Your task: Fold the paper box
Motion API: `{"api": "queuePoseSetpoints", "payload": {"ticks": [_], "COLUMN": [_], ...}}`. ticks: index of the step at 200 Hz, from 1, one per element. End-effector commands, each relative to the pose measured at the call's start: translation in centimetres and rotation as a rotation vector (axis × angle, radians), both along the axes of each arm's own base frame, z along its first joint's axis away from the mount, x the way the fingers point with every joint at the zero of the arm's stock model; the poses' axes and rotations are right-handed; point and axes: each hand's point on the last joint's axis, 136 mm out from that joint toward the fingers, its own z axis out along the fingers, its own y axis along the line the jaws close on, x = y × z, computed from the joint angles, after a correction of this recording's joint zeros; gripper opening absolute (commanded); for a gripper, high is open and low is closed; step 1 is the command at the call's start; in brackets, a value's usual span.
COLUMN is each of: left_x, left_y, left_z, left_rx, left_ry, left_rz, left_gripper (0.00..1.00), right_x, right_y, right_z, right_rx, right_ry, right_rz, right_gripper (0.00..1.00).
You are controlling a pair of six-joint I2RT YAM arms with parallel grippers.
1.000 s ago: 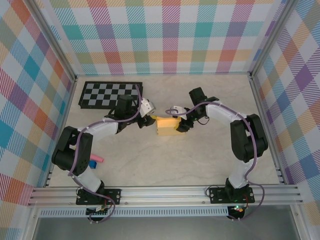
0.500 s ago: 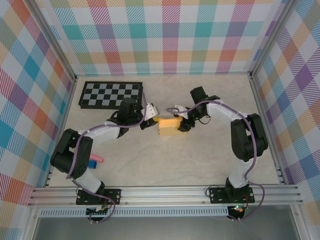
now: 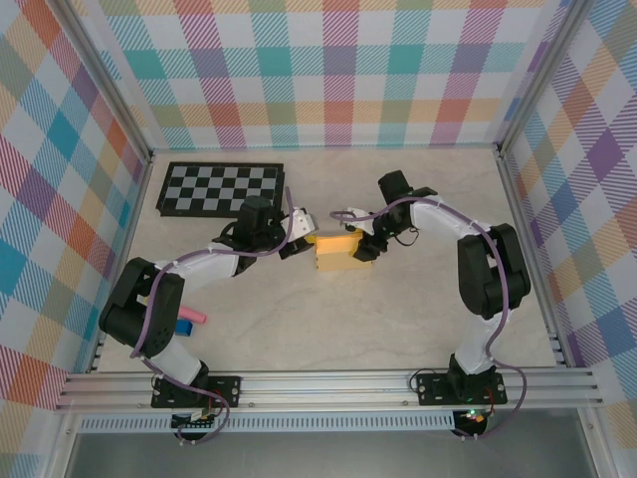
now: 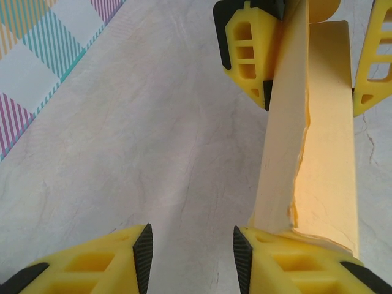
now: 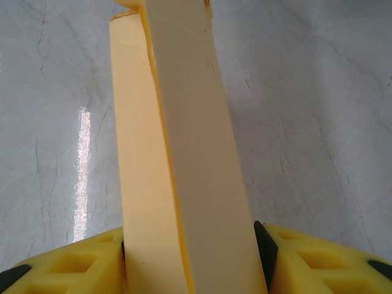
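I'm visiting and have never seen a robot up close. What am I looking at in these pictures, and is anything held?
These are two robot arms bolted to a table, each ending in a two-finger gripper. The wide picture looks down from above; the other two come from cameras on each wrist. On the table lie a checkerboard panel, small pink and blue pieces, and a yellow-orange paper box in the middle. The right gripper clamps the paper box between its fingers. The left gripper is open, one finger right at the box's end.

Plaid walls (image 3: 338,70), beige marbled tabletop (image 3: 398,309) w/ alu frame (image 3: 328,383).
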Motion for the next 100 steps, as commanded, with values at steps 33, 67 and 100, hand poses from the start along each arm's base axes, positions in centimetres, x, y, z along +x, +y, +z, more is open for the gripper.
{"api": "queuePoseSetpoints", "payload": {"ticks": [33,67,100], "left_x": [-4.9,-5.6,-5.5], "left_y": [-2.3,-0.9,-1.0], "left_z": [-1.2,-2.4,-2.2], "left_rx": [-0.011,0.029,0.019], "left_ry": [0.167,0.184,0.184], "left_rz": [-0.167,-0.17,-0.174], "left_gripper": [0.43,0.44,0.44], "right_x": [-0.3,-0.3,-0.3], "right_y": [2.0,1.9,1.9], "right_z": [-0.4,-0.5,-0.6], "right_rx": [0.07,0.069,0.069], "right_ry": [0.06,0.059,0.065], "right_rz": [0.018,0.022,0.021], "right_gripper": [0.52,0.52,0.52]}}
